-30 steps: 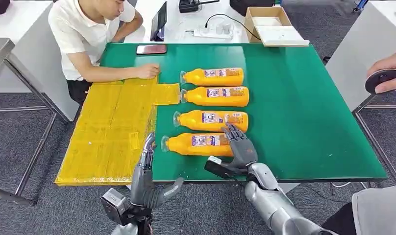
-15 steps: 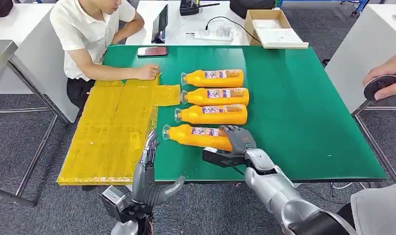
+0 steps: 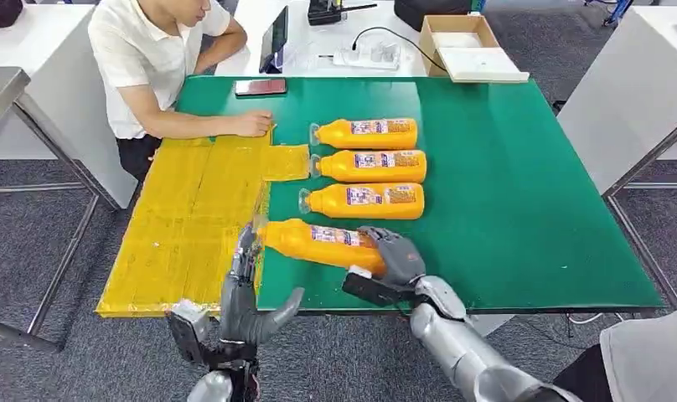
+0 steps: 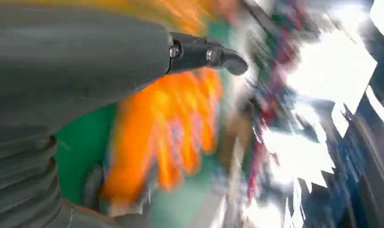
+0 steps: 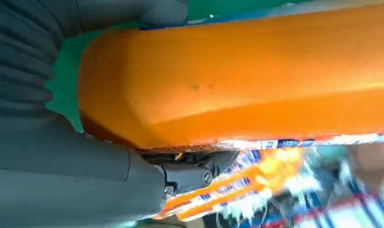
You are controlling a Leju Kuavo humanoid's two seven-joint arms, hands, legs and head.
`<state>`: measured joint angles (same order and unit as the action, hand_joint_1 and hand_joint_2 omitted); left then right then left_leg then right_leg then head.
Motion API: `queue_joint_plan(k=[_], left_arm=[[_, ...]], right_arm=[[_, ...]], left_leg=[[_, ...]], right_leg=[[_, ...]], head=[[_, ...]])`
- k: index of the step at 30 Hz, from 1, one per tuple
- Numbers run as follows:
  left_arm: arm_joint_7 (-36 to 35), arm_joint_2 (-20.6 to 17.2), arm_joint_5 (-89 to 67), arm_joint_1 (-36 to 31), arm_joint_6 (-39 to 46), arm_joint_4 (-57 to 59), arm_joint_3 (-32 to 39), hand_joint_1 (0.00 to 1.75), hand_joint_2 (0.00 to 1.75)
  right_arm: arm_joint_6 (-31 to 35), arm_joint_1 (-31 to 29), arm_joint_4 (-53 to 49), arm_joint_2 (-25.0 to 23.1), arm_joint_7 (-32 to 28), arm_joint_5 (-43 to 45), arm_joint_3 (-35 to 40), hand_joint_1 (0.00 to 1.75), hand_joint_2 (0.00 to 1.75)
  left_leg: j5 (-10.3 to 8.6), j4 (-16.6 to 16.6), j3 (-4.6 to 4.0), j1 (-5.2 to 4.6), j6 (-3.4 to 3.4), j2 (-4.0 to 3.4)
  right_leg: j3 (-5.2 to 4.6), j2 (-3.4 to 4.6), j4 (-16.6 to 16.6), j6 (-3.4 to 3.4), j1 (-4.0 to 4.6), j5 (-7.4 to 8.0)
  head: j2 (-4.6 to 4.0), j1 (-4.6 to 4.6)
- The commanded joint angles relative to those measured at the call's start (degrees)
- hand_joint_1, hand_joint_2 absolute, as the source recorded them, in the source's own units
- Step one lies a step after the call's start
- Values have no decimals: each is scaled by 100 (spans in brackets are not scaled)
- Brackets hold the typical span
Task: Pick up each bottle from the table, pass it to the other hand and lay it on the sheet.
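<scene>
Nearest orange bottle (image 3: 318, 241) clamped at its base end by right hand (image 3: 392, 258), fingers wrapped over the top; body tilted, neck end pointing toward left hand (image 3: 245, 293) and reaching edge of yellow sheet (image 3: 188, 222). Whether lifted off green table (image 3: 519, 193) or sliding on it: can't tell. In right wrist view, bottle's orange side (image 5: 237, 80) pressed close against palm. Left hand raised near table's front edge, fingers straight and apart, thumb out to the side, nothing held; fingertips just beside bottle's neck, contact unclear. Left wrist view badly blurred, orange shapes past thumb. Three other bottles (image 3: 366, 166) lying side by side further back, the nearest just beyond right hand's fingers. Person (image 3: 151, 59) seated at far-left corner, hand (image 3: 253, 124) resting on sheet's far end. Phone (image 3: 260, 86) by far edge.
</scene>
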<state>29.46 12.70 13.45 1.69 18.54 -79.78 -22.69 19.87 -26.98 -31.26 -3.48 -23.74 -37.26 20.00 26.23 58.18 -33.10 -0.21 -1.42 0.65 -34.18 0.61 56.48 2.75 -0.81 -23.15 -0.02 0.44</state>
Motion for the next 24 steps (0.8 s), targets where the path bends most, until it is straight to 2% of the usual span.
queue_joint_plan(k=[1,3,5,11,12,14,16,17,19,20,23,24], left_arm=[[-349,-51,746,64,507,176,454,0,175],[-233,-188,1133,111,628,233,411,0,175],[-204,-235,1178,160,655,185,363,0,175],[-200,-238,1193,160,672,149,334,0,175],[-122,-235,1189,170,792,108,311,0,175],[380,-324,790,271,1211,-90,173,0,175],[363,-452,904,393,1104,-395,41,0,175],[365,-558,935,452,866,-575,-83,0,175],[132,-856,1009,435,-479,-770,-528,0,175],[56,-871,1164,433,-924,-745,-598,0,175],[200,-871,818,317,-1485,-448,-788,0,175],[254,-887,438,227,-1405,-295,-878,0,175]], right_arm=[[539,890,-1563,-268,-327,722,-586,175,175],[841,1153,-2142,-277,-367,1041,-565,175,175],[847,1215,-2287,-236,-318,1072,-498,175,175],[842,1207,-2275,-218,-299,1090,-484,175,175],[954,1221,-2287,-244,-374,1227,-556,175,175],[617,1272,-2340,-280,-321,1854,-754,175,175],[893,1271,-2208,-281,-411,1930,-874,175,175],[869,1283,-2153,-297,-488,2059,-953,175,175],[545,1215,-1958,-335,-671,2124,-816,175,175],[390,1185,-1905,-373,-703,2107,-675,175,175],[-166,1049,-1444,-553,-697,1761,26,175,175],[-330,998,-1189,-656,-773,1683,286,175,175]], left_leg=[[5,-1,-8,4,10,0],[3,-4,-15,4,7,-5],[5,-5,-16,4,8,-7],[5,-6,-21,3,10,-8],[1,-5,-30,-1,7,-5],[2,-6,-25,1,10,-4],[5,-8,-19,2,12,-8],[5,-3,-27,1,8,-9],[6,-9,-18,3,12,-3],[6,-5,-23,2,10,-3],[7,-7,-22,2,10,-19],[5,-6,-28,2,8,-21]], right_leg=[[-6,-8,2,-12,4,-7],[-14,0,-2,-7,3,-3],[-14,2,-1,-9,2,-4],[-22,0,-3,-11,2,-4],[-31,-2,0,-8,-2,-2],[-26,-4,-2,-11,0,-4],[-20,-2,-4,-14,2,-5],[-29,1,-1,-10,1,-4],[-18,-8,-5,-13,4,-8],[-24,-5,-2,-11,2,-7],[-27,9,-3,-11,1,-4],[-32,13,-4,-9,1,0]], head=[[0,-2],[0,0],[0,2],[0,0],[0,0],[0,2],[0,0],[2,0],[0,0],[0,0],[0,0],[0,0]])
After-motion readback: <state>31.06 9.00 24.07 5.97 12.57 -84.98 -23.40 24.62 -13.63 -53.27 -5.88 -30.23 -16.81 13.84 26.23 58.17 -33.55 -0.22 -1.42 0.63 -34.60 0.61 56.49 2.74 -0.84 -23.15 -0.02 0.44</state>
